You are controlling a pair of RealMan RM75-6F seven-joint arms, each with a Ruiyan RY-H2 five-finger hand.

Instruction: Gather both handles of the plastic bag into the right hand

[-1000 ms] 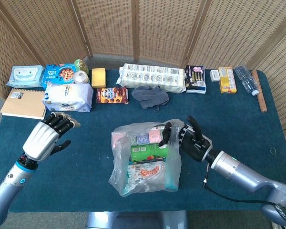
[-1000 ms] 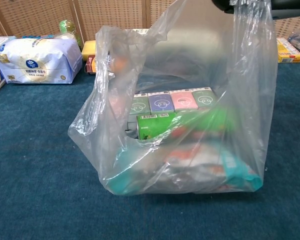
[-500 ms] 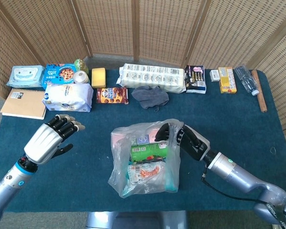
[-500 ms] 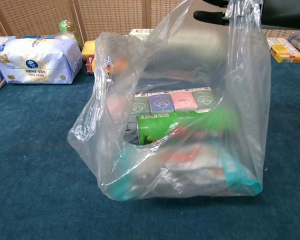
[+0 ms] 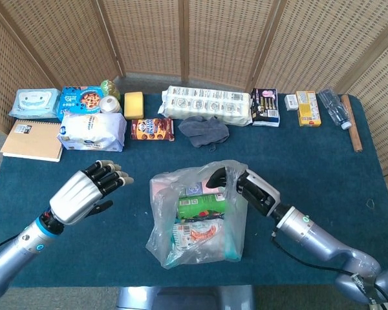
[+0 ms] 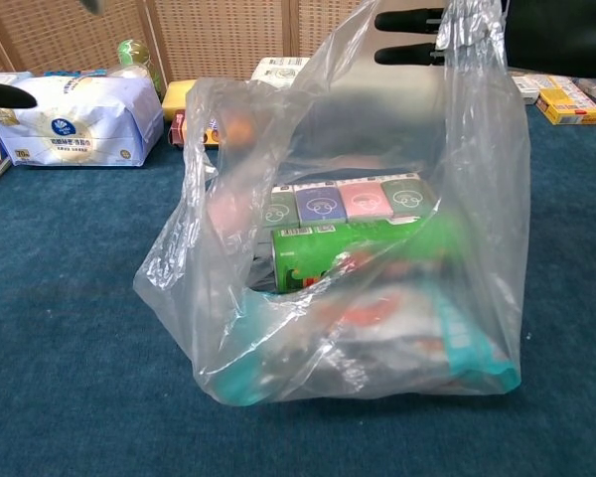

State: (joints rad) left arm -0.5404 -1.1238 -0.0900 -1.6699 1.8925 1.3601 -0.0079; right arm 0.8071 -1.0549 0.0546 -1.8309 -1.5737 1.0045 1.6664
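Observation:
A clear plastic bag (image 5: 197,216) full of packets stands at the table's front centre and fills the chest view (image 6: 348,268). My right hand (image 5: 240,183) is at the bag's right top edge and holds the right handle (image 6: 472,40) up, with dark fingers (image 6: 407,20) stretched left over the bag's mouth. The left handle (image 6: 207,114) droops loose on the bag's left side. My left hand (image 5: 90,192) hovers open to the left of the bag, apart from it, fingers spread towards it. Only its fingertips (image 6: 5,94) show in the chest view.
Along the back of the table lie a white tissue pack (image 5: 92,131), a notebook (image 5: 31,139), a cookie box (image 5: 152,129), a grey cloth (image 5: 204,131) and a long pack of rolls (image 5: 208,104). A wicker screen stands behind.
My left hand has moved right, closer to the bag. My right hand has shifted left over the bag's mouth with its fingers stretched out, still holding up the right handle.

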